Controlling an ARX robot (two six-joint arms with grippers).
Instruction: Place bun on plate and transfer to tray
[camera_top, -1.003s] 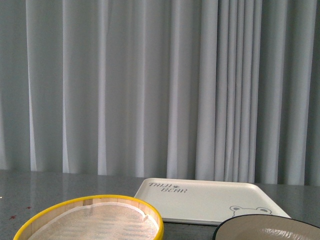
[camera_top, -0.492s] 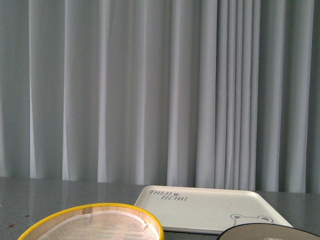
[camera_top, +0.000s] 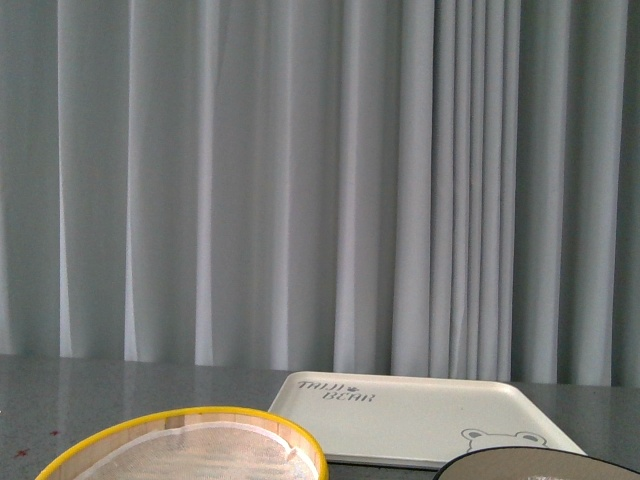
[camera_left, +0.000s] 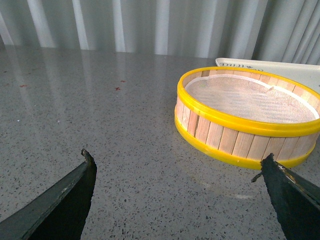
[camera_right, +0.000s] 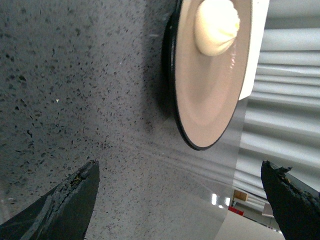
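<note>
The cream-white bun (camera_right: 216, 26) lies on the beige plate (camera_right: 210, 100) with a black rim, seen in the right wrist view; only the plate's black edge (camera_top: 535, 464) shows in the front view. The cream tray (camera_top: 420, 415) with "BEAR" lettering lies on the table just beyond the plate, and a corner of the tray shows in the left wrist view (camera_left: 270, 66). My right gripper (camera_right: 182, 182) is open and empty above the grey table, short of the plate. My left gripper (camera_left: 177, 172) is open and empty, just before the steamer basket.
A yellow-rimmed wooden steamer basket (camera_left: 245, 117) with a white cloth liner stands on the speckled grey table (camera_left: 90, 110), left of the plate; its rim shows in the front view (camera_top: 190, 425). Grey curtains (camera_top: 300, 180) hang behind the table.
Between one second and half a second ago, the basket, tray and plate slid lower in the front view. Since then nothing has visibly moved.
</note>
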